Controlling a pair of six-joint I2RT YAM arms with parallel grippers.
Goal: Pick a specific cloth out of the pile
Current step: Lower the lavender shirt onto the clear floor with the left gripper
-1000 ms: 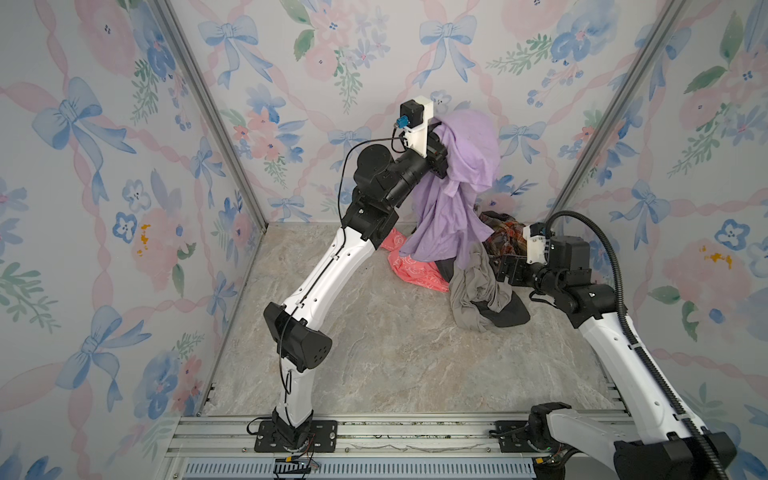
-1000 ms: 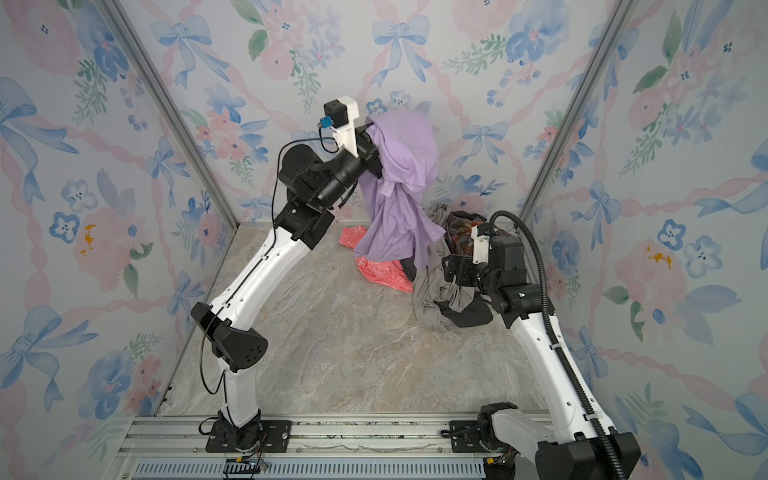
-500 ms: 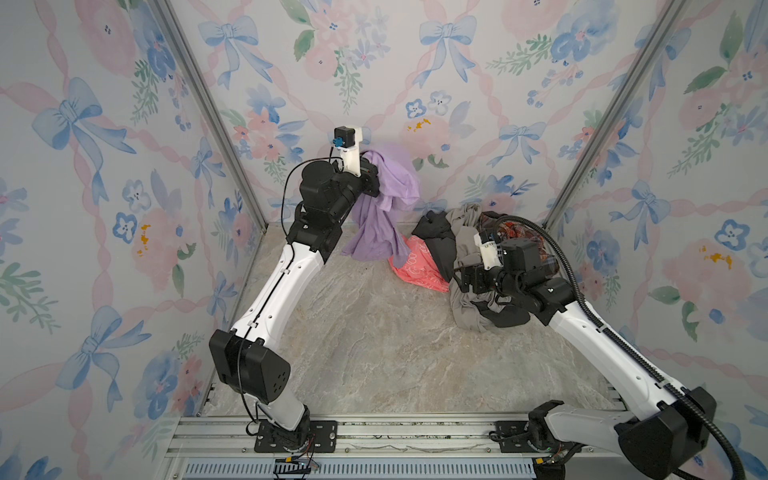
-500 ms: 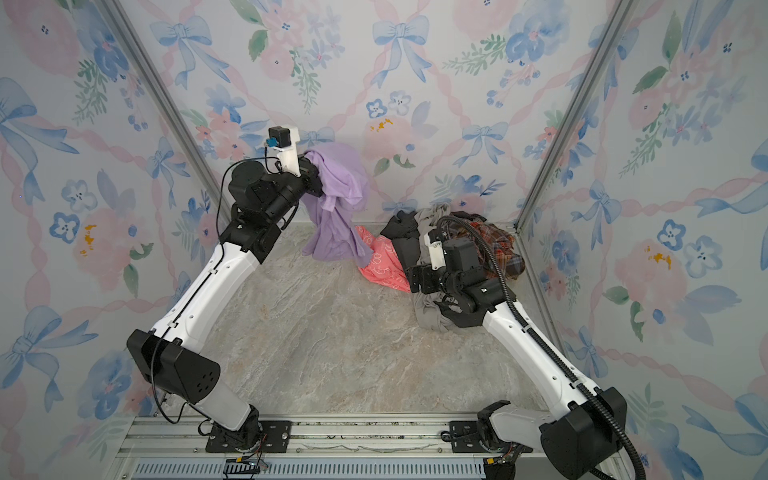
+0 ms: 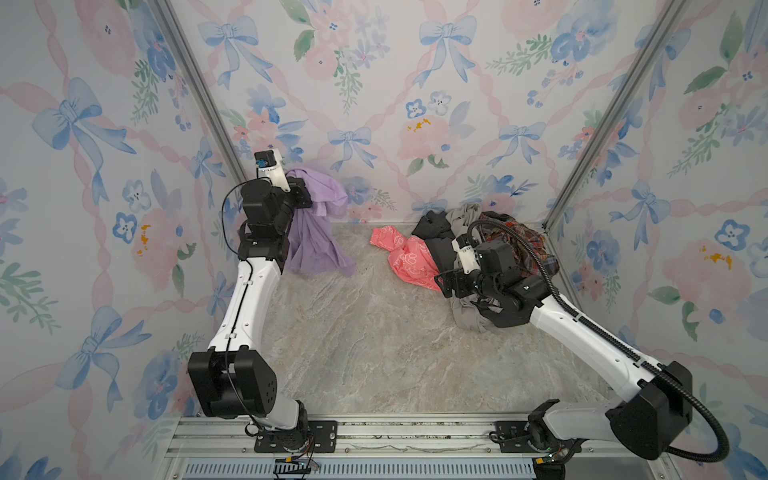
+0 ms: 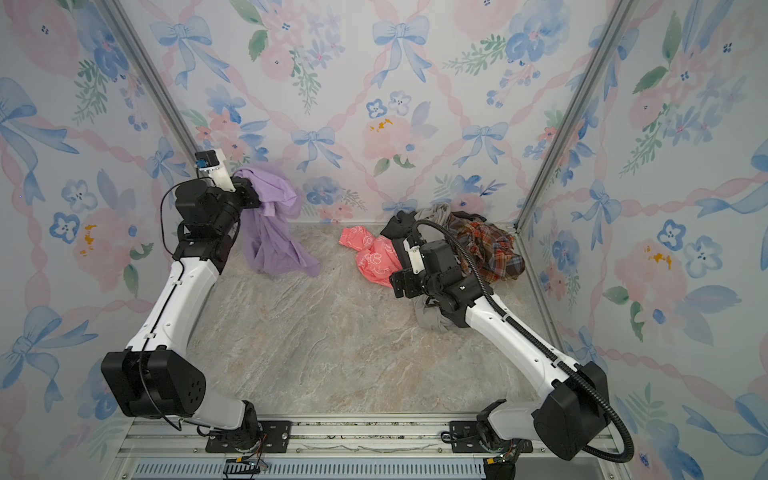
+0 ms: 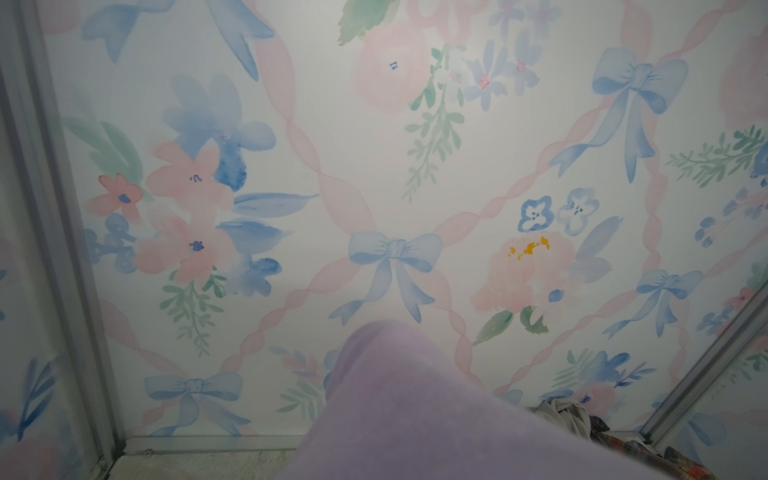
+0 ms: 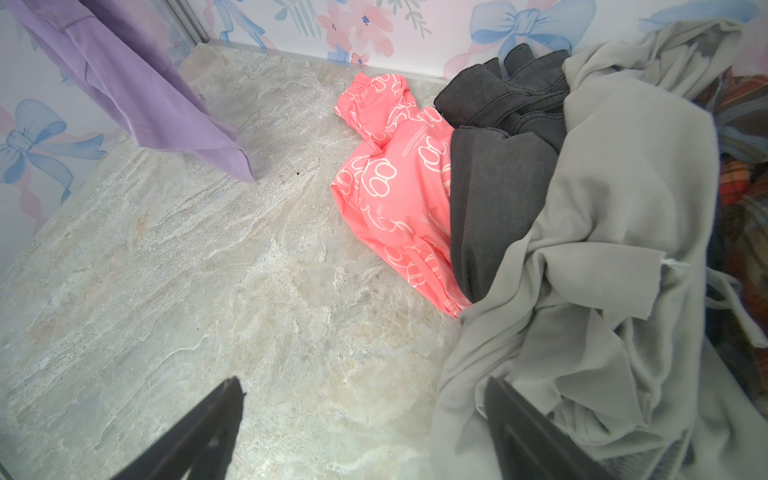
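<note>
Left end effector (image 5: 305,196) aloft with cloth (image 5: 316,245)

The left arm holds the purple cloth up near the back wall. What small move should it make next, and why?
Probably lower the left gripper toward the table and set the cloth down there. The gripper is shut on the cloth, which hangs apart from the pile, its lower edge near or on the table. The right gripper is open and holds nothing.
</note>
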